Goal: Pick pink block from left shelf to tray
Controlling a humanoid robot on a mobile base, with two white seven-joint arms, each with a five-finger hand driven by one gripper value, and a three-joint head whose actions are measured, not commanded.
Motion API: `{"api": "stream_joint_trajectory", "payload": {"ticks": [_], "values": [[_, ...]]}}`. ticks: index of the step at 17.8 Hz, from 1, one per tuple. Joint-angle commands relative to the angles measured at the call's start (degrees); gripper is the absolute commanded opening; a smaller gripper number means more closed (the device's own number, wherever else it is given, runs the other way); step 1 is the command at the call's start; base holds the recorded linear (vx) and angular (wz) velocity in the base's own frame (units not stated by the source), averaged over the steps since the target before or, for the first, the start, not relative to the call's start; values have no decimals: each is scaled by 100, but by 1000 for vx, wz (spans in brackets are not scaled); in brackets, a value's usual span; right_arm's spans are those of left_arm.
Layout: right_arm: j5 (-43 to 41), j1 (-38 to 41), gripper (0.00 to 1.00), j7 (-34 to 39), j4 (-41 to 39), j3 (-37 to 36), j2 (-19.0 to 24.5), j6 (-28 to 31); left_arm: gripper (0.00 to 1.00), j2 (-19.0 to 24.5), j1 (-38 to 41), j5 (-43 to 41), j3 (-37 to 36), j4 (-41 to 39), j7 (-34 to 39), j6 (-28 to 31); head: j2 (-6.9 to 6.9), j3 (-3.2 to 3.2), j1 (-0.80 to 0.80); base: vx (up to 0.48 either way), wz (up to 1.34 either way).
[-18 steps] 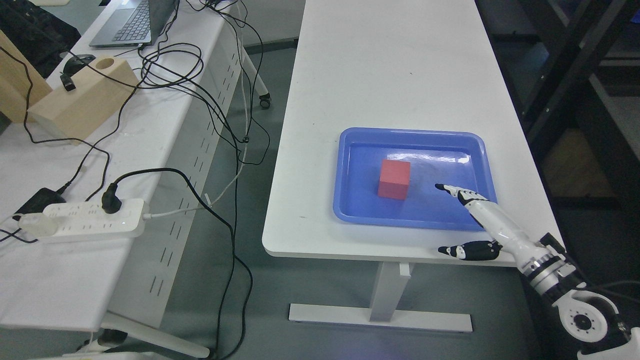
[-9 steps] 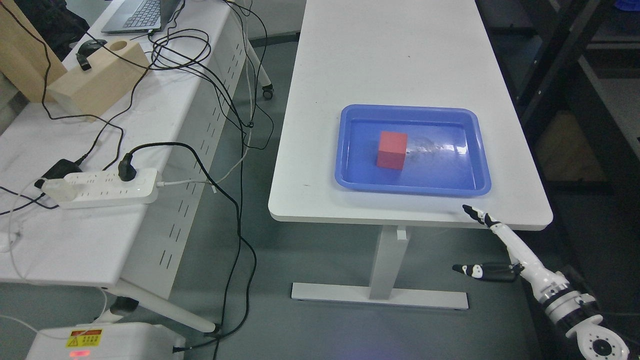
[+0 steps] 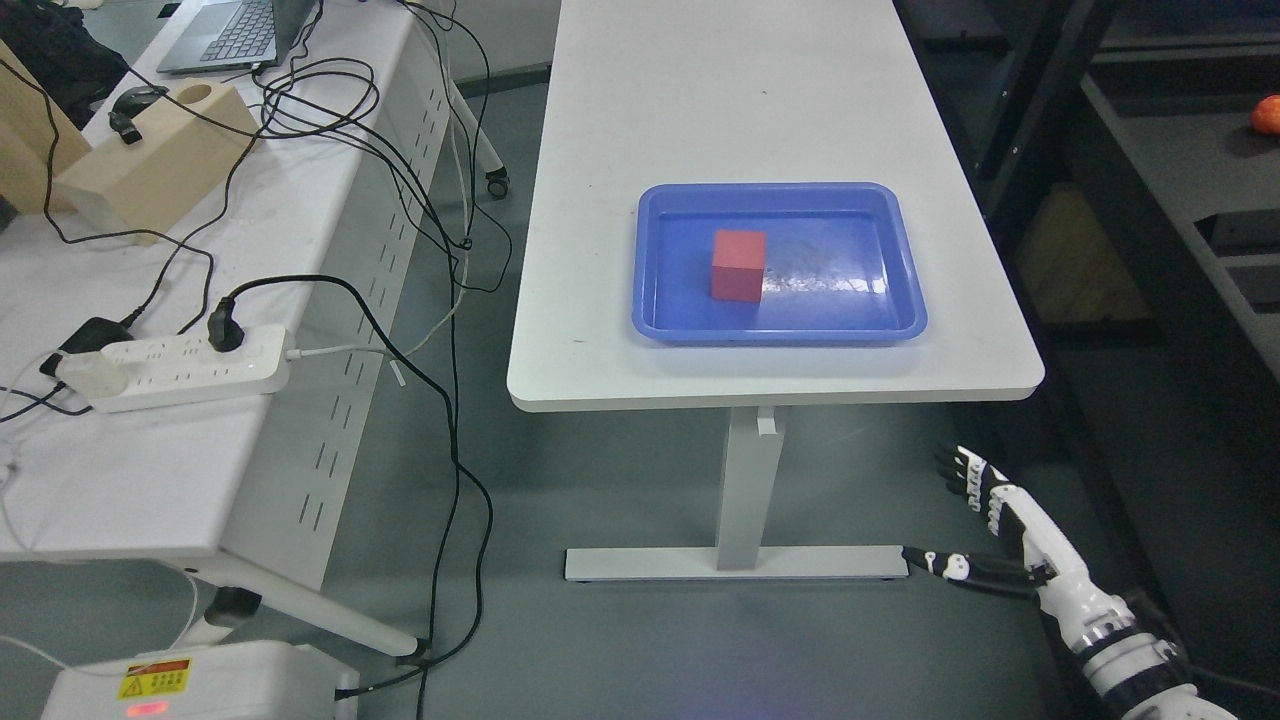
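Note:
A pinkish-red block (image 3: 739, 265) stands upright in the left half of the blue tray (image 3: 900, 300), which rests near the front edge of the white table (image 3: 760, 90). My right hand (image 3: 960, 515) hangs low at the lower right, below and in front of the table edge, well away from the tray. Its fingers are spread and hold nothing. The left arm does not show.
A second white table (image 3: 120, 450) on the left carries a power strip (image 3: 170, 365), tangled black cables (image 3: 330, 110), a wooden block (image 3: 150, 165) and a laptop (image 3: 235, 30). Dark shelving (image 3: 1170, 180) stands on the right with an orange object (image 3: 1267, 113) on it.
My right hand has drawn back from over the tray, past the table's front edge, and dropped below it, open throughout. The camera has pulled back, so the whole scene shifted up and left.

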Motion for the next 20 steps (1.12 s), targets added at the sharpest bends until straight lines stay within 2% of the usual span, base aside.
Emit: {"api": "stream_joint_trajectory", "payload": {"ticks": [1, 3, 5, 7, 11, 13, 15, 19, 20], "values": [[-716, 67, 99, -1, 6, -221, 527, -56, 100, 100, 0, 0, 0, -100, 3, 15, 0, 0, 0, -91, -46], [-723, 23, 99, -9, 23, -247, 1008, -406, 100, 100, 0, 0, 0, -100, 3, 15, 0, 0, 0, -93, -29], [-723, -21, 99, -44, 23, -230, 1221, -601, 100, 100, 0, 0, 0, -100, 3, 24, 0, 0, 0, -109, -41], [-758, -196, 99, -149, 49, -221, 1245, -636, 100, 100, 0, 0, 0, -100, 3, 15, 0, 0, 0, -143, -16], [-689, -688, 99, -1764, 409, -55, 1245, -689, 100, 100, 0, 0, 0, -100, 3, 15, 0, 0, 0, -165, 35], [-233, -698, 99, -2074, 445, 165, 1245, -838, 100, 100, 0, 0, 0, -100, 3, 24, 0, 0, 0, -162, 67], [-143, -698, 99, -2354, 471, 437, 1245, -1136, 100, 100, 0, 0, 0, -100, 3, 15, 0, 0, 0, -155, 66], [-1300, -689, 100, -2514, 611, 631, 1245, -1296, 100, 100, 0, 0, 0, -100, 3, 15, 0, 0, 0, -128, 93], [-1329, -680, 100, -2653, 708, 745, 1245, -1296, 100, 100, 0, 0, 0, -100, 3, 15, 0, 0, 0, -98, 120]]}}
